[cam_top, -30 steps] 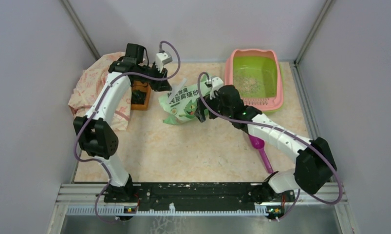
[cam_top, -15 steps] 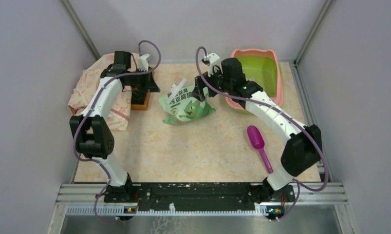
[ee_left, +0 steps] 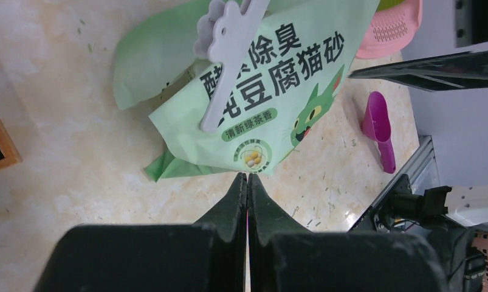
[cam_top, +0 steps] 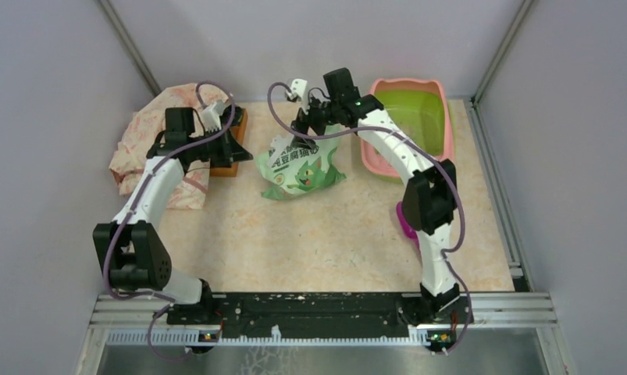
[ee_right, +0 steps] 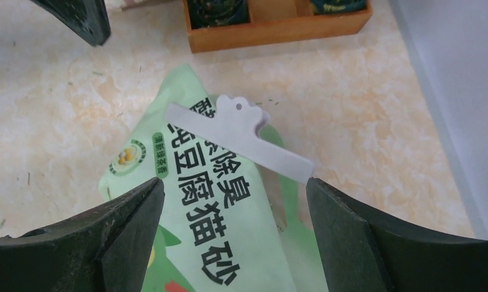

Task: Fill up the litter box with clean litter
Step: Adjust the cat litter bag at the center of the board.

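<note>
- Right claw [ee_right: 234, 182]: open wide and empty. It hangs over the top end of the light green bag [ee_right: 220, 237], jaws either side of the white clip [ee_right: 241, 139] that pinches the bag's mouth.
- Risk: closing here may catch clip and film together, or only slippery film. The bag could slip out on a lift, or the clip could pop and the mouth gape too early.
- Left claw [ee_left: 247, 177]: shut tight on nothing, apart from the bag, over by the wooden tray [cam_top: 240, 123]. Shut like that it can't steady the bag. A one-claw pull would likely drag the bag across the bench [cam_top: 294, 234].
- Clean litter: no loose granules made out. Judged to be inside the clipped bag, which lies flat mid-bench.
- Litter box [cam_top: 407, 81]: far right corner, near the bag's right side, its left part hidden under the right arm.
- Risk: tipping the bag before its mouth is over the basin spills onto the bench. An arm swing could also knock the pink rim.
- Purple scoop [ee_left: 378, 125]: lies on the bench, half under the right arm in the top view. The elbow may sweep it.
</note>
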Action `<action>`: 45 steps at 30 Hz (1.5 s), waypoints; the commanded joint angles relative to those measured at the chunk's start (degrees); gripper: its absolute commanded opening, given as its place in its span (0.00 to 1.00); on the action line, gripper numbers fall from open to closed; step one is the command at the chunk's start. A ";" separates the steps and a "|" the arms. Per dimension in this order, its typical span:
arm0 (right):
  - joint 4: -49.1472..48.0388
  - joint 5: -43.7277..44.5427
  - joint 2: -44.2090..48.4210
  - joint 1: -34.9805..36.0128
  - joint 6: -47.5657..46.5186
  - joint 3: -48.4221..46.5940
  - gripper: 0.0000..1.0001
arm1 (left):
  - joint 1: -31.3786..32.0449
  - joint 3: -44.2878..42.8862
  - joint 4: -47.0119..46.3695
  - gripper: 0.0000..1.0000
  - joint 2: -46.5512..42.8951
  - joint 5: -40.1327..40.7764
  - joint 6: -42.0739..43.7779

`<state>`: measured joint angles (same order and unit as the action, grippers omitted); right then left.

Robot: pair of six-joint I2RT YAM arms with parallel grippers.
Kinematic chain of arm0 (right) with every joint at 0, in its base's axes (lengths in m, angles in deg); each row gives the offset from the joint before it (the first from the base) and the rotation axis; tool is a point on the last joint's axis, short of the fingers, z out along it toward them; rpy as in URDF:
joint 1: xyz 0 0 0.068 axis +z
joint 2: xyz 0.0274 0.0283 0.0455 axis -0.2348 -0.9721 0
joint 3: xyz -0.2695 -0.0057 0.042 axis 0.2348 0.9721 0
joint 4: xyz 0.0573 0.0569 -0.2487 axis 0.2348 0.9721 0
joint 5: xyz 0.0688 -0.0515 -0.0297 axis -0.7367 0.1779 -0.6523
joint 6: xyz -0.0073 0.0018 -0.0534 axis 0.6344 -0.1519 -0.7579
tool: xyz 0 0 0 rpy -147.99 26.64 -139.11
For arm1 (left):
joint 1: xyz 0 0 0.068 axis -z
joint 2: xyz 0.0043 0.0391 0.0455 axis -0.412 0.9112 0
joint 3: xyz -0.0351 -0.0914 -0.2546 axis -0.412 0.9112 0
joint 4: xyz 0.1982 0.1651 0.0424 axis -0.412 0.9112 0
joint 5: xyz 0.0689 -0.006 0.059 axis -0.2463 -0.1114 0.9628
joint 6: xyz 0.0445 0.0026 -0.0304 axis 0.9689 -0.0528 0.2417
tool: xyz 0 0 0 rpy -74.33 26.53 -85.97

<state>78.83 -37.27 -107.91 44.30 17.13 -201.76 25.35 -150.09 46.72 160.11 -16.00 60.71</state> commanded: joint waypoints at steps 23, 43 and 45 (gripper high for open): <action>-6.18 -25.39 -10.49 -8.09 -4.78 -9.06 0.87 | 0.16 2.76 -10.91 0.00 8.06 -2.27 -4.78; -10.41 -26.85 -5.10 -9.27 -3.61 0.87 0.86 | 0.32 2.92 -15.21 0.03 12.84 -6.73 1.72; -10.06 -27.00 -4.96 -9.32 -3.79 1.06 0.86 | 0.32 2.22 -14.29 0.07 13.53 -5.89 2.53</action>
<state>70.74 -61.68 -117.81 35.05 13.92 -200.86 25.37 -147.03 33.87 172.11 -20.65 60.91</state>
